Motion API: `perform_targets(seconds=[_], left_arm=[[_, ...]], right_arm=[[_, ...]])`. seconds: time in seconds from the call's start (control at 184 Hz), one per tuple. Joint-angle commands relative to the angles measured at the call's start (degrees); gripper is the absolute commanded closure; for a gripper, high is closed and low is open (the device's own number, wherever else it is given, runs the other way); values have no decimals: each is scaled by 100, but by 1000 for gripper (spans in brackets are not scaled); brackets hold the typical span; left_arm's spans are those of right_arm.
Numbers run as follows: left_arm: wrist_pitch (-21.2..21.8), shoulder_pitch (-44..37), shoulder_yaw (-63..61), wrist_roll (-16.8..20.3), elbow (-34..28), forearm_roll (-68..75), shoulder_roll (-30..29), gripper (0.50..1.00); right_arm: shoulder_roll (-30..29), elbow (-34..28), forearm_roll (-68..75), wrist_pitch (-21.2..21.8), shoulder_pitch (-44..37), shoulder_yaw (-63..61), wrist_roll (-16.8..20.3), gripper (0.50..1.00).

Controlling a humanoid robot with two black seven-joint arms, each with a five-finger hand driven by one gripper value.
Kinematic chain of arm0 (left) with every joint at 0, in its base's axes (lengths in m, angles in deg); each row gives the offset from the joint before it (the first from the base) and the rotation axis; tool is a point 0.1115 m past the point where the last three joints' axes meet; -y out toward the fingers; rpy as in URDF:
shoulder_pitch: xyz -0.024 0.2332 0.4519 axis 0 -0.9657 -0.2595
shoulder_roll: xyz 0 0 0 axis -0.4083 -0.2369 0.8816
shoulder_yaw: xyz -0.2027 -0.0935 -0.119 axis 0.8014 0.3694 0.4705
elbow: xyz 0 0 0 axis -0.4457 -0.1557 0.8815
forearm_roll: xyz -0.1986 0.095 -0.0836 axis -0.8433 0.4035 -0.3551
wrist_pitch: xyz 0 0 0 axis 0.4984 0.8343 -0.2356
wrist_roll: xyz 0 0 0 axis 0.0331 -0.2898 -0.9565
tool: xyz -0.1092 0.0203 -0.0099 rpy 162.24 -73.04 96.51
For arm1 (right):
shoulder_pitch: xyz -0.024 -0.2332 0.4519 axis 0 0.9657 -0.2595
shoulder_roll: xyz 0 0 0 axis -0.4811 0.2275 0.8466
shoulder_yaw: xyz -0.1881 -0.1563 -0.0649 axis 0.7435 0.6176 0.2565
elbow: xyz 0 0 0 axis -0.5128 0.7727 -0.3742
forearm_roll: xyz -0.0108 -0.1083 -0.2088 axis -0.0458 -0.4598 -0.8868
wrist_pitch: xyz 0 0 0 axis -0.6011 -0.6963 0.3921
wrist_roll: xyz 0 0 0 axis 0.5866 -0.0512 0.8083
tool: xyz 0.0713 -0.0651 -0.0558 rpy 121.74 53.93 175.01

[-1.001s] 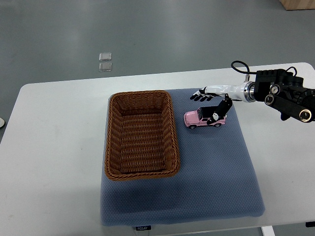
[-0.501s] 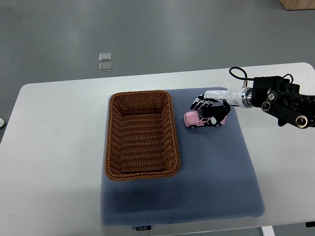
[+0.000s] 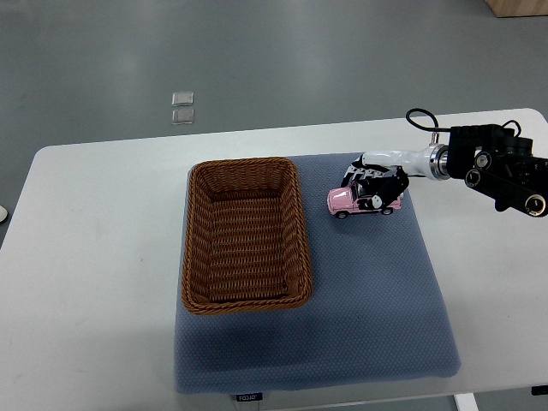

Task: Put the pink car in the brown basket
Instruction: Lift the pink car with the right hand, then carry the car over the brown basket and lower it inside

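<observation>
Right of centre in the frame, on the blue mat: pink car, wheels down, just right of the brown basket, not in it. Right hand: fingers curled over the car's rear half, gripping it. Left hand: absent. Risk: grip covers the rear only; the car's nose may tip or slip free during the lift and strike the basket rim.

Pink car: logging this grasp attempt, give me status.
Right hand closed on pink car, on the blue mat. Left arm out of view. Brown basket empty; path clear.
</observation>
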Motion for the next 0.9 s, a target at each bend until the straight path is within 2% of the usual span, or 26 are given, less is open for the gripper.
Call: perform_targets(seconds=[0.0,0.044,0.06,0.136,0.267,0.365,0.506,0.642,0.783,0.892], left_arm=[[0,0,-4,0,1,1,0,500],[0,0,-4,0,1,1,0,500],[0,0,-4,0,9,1,0,500],[0,0,-4,0,18,1,0,500],[0,0,-4,0,27,1,0,500],[0,0,-4,0,27,1,0,500],[0,0,5,0,27,1,0,500],[0,0,-4,0,27,1,0,500],[0,0,-4,0,27,1,0,500],[0,0,-4,0,27,1,0,500]], right_arm=[[299,-226,55,240,-342,-61,-14,1000],[299,-226,55,240,-342,-61,-14,1000],[483,-401,73,433,-632,-69,-14,1000],[580,-577,231,592,-904,-69,4,1000],[580,-700,503,653,-1098,-61,30,1000],[369,-736,662,662,-1292,1,39,1000],[-88,-683,679,609,-1353,10,39,1000],[-773,-402,767,539,-1335,19,30,1000],[-1590,64,758,135,-1248,282,30,1000],[-1846,214,750,47,-1160,397,22,1000]])
